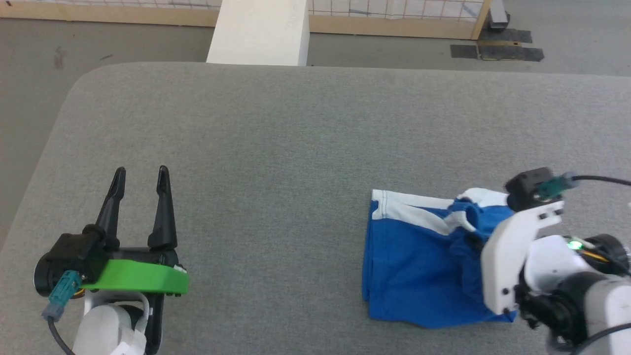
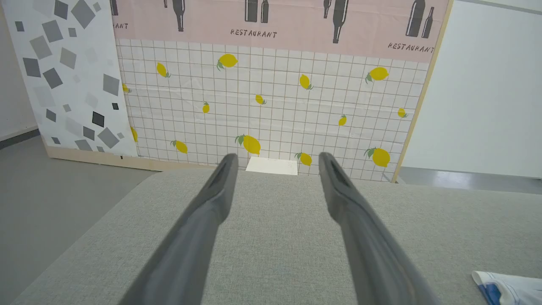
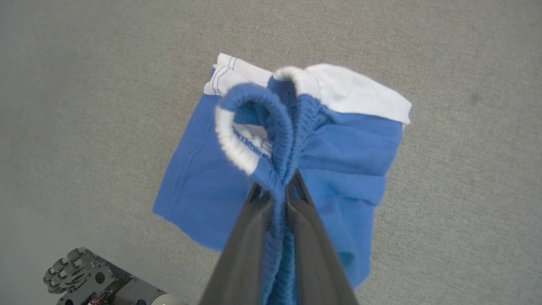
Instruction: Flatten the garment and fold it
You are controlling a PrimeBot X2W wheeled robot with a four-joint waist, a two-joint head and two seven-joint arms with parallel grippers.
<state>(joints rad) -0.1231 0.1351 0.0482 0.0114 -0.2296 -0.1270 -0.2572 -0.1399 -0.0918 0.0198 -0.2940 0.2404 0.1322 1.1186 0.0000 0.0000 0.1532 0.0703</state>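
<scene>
The garment (image 1: 414, 266), bright blue shorts with white stripes, lies bunched on the grey table (image 1: 296, 148) at the lower right. In the right wrist view my right gripper (image 3: 276, 186) is shut on the gathered elastic waistband of the garment (image 3: 199, 178), which loops up past the fingertips while the legs rest on the table below. In the head view the right wrist bracket hides those fingers. My left gripper (image 1: 141, 178) hovers open at the lower left, far from the garment, nothing between its fingers (image 2: 211, 199). A corner of the garment (image 2: 506, 288) shows at the left wrist view's lower right.
The table's rounded far-left corner (image 1: 93, 74) and left edge drop to grey floor. A white block (image 1: 261, 34) stands beyond the far edge, before a tiled lemon-print wall panel (image 2: 271, 101). A wheeled base (image 3: 84, 279) shows below the table edge in the right wrist view.
</scene>
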